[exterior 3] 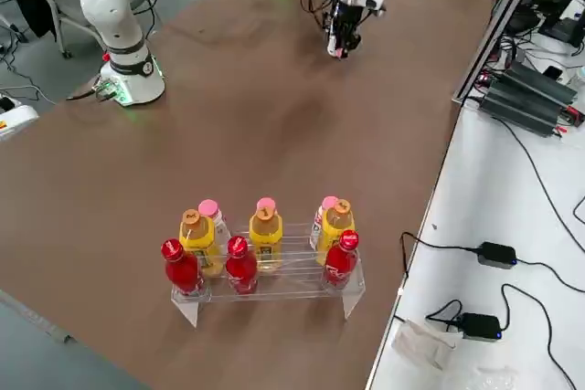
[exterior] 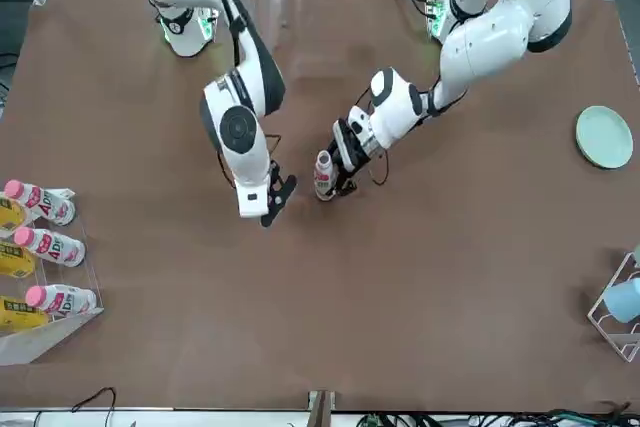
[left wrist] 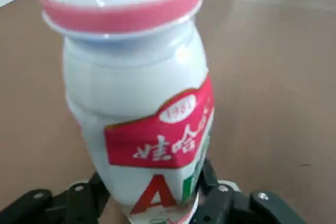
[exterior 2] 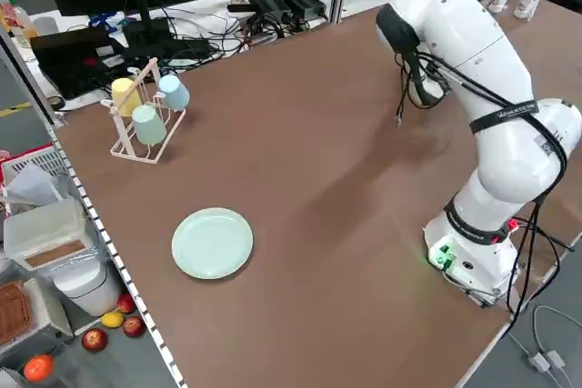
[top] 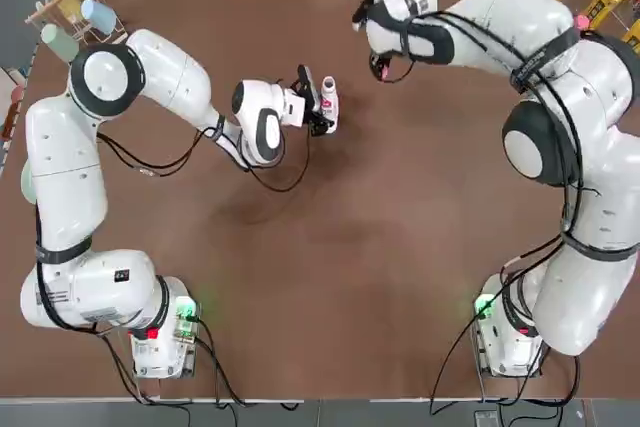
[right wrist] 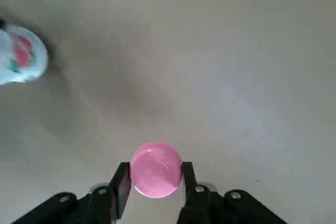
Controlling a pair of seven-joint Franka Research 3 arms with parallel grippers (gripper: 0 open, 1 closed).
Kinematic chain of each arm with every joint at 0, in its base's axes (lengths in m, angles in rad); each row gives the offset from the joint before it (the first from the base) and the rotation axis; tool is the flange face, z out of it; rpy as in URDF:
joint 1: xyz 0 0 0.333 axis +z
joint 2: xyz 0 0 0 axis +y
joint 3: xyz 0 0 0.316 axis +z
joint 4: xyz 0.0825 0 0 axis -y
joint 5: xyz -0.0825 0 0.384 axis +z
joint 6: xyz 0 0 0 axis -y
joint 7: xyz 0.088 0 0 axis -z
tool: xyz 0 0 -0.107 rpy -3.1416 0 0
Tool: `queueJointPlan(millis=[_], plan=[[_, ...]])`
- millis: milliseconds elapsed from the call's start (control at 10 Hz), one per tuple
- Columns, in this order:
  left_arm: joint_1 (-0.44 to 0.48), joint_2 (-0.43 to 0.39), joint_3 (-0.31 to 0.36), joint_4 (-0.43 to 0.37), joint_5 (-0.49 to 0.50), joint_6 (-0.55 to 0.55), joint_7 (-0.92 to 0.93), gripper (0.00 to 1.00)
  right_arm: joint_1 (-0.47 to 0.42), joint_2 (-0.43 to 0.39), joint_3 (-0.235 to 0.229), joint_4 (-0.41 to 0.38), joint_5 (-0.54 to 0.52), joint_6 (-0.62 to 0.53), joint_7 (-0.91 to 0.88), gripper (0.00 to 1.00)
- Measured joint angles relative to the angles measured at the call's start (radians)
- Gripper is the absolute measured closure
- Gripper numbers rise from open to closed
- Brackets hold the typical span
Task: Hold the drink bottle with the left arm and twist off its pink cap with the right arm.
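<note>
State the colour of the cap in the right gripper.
Pink cap, clearest in the right wrist view.

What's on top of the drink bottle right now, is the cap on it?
Nothing: the drink bottle, held by the left gripper, has a bare white neck. The pink cap sits between the right gripper fingers, away from the bottle. What is inside the bottle cannot be seen.

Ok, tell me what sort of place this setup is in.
Probably a robotics lab: two arms bolted to a brown table, a rack of drink bottles as props, and power bricks and cables on the side bench.

drink bottle (left wrist: pixel 142 103) top beyond left wrist frame
</note>
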Motion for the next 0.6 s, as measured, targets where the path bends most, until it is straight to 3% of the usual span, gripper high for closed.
queueJointPlan(millis=[500,600], plan=[[0.002,0.029,0.035,0.015,0.026,0.000,0.006,0.05,0.045,0.006,0.015,-0.078,0.000,0.028,0.005,0.53],[0.002,0.029,0.037,0.017,0.028,0.000,0.006,0.05,0.054,0.013,0.015,-0.086,0.000,0.045,0.009,0.53]])
